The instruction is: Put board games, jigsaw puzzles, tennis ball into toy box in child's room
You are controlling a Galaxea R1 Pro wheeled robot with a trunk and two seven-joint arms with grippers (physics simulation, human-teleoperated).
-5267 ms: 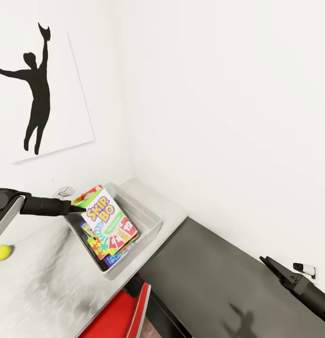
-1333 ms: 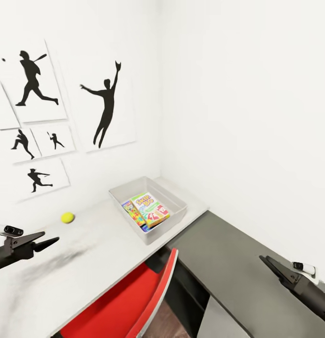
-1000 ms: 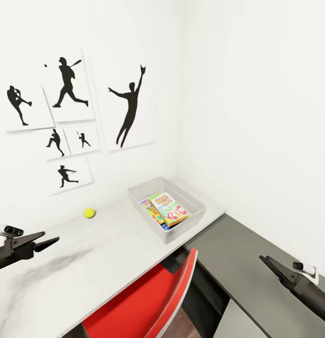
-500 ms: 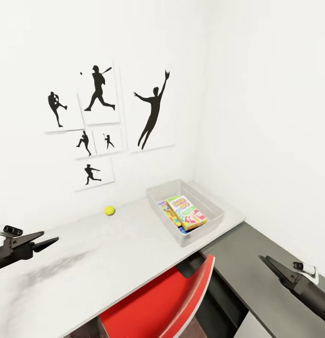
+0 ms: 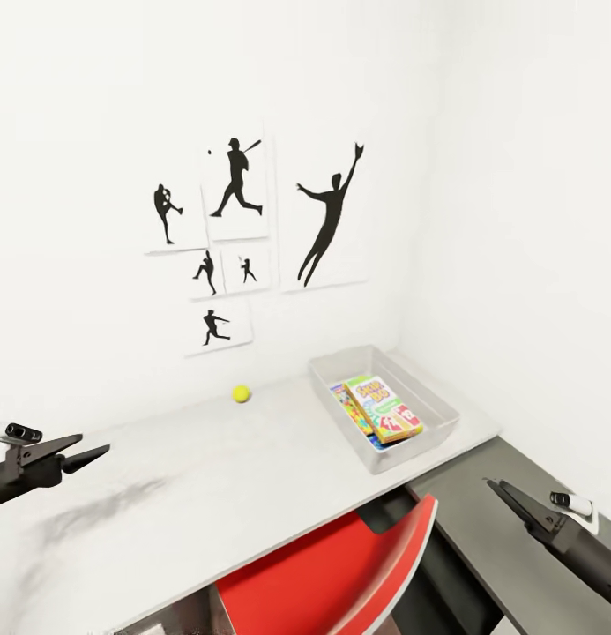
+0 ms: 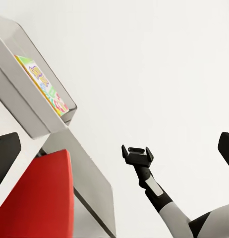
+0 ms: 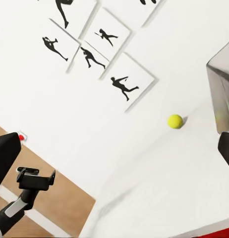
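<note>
Two grippers are seen at the lower corners of the head view, both held clear of the white table (image 5: 252, 476). The left gripper (image 5: 100, 453) is poised at the table's left end, its dark fingers spread apart with nothing between them. The right gripper (image 5: 494, 485) is held over the adjoining dark grey desk (image 5: 517, 564), and its fingers likewise appear open and empty; from the left wrist view the right gripper (image 6: 136, 151) is seen end-on against the wall.

A grey toy box (image 5: 433, 432) is placed at the table's right end, near the room's corner. A Skip-Bo board game (image 5: 389, 409) is laid on top of the box's contents, and a jigsaw puzzle box (image 5: 352, 407) is wedged on edge beside it, toward the box's left wall. The other boxes below are largely hidden.

A tennis ball (image 5: 242, 393) is left on the bare tabletop close to the back wall, well apart from the toy box and from both grippers; it is also shown in the right wrist view (image 7: 175, 121). Six baseball silhouette prints (image 5: 243, 229) are hung on the wall above it. A red chair (image 5: 340, 573) is tucked against the table's front edge.
</note>
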